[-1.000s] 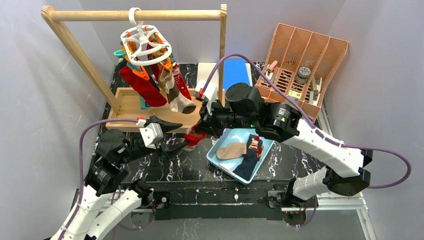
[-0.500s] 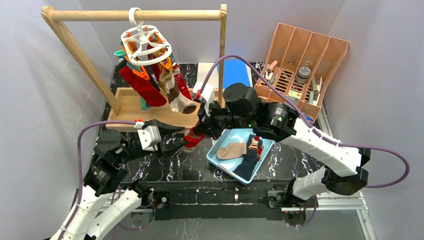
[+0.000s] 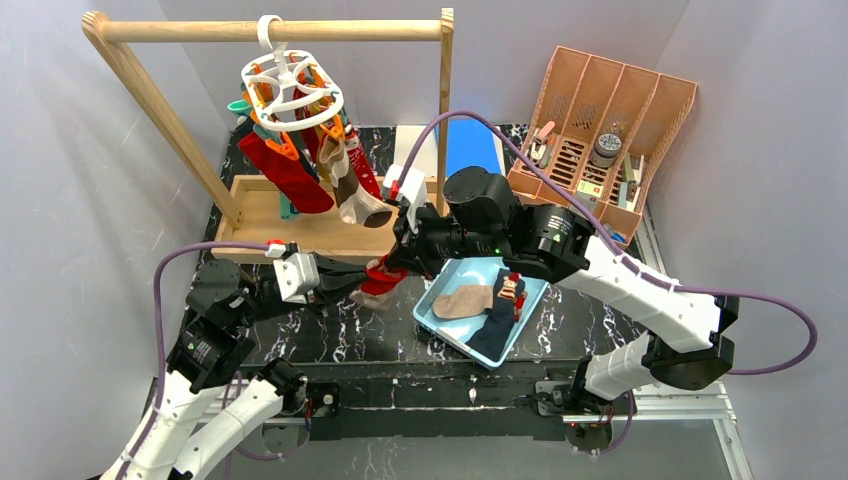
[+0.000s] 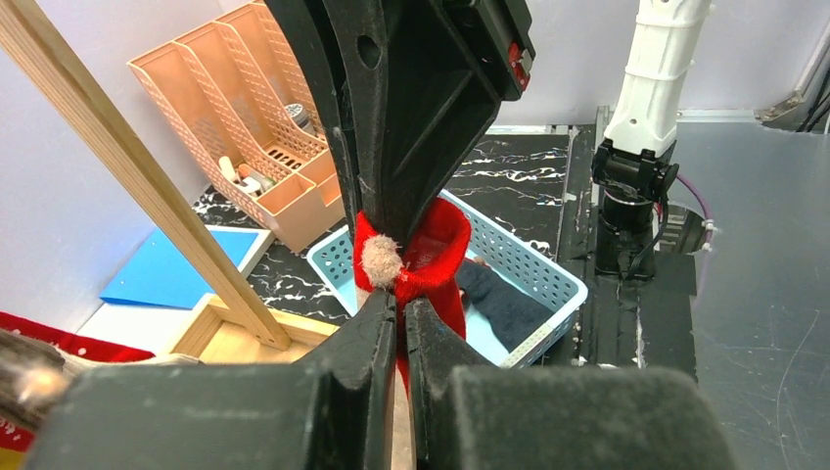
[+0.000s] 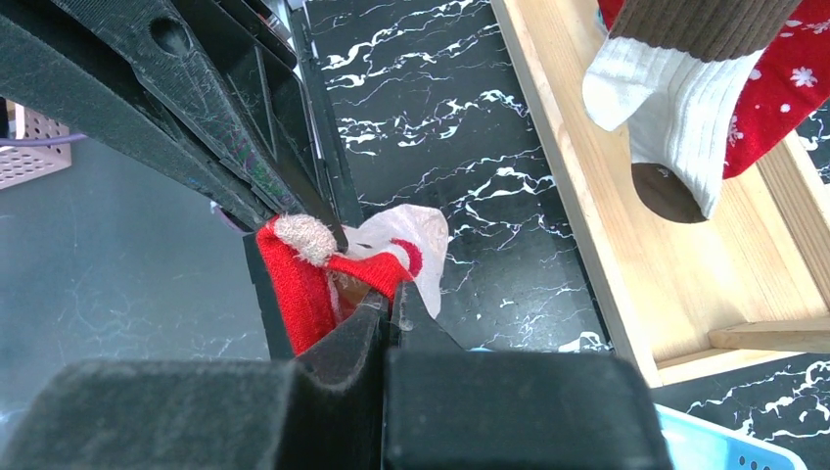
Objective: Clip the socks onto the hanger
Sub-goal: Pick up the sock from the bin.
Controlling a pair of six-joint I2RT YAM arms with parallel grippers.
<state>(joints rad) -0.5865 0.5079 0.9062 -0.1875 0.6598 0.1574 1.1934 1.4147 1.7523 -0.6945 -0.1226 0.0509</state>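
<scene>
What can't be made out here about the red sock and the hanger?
- Top view: which clips on the hanger are free; they are too small, and socks crowd them.
- Left wrist view: the lower end of the red sock, behind the left gripper.
- Right wrist view: the hanging white sock, cut off by the top edge.

The left arm (image 3: 175, 405) and right arm (image 3: 640, 285) match: white shells on the long links, round black housings at the joints, a purple cable (image 3: 470, 113) looping off each. The left hand (image 4: 401, 313) and right hand (image 5: 390, 305) have black wedge-shaped fingers (image 4: 372, 338), with a red-marked white box (image 3: 297, 272) behind.
</scene>
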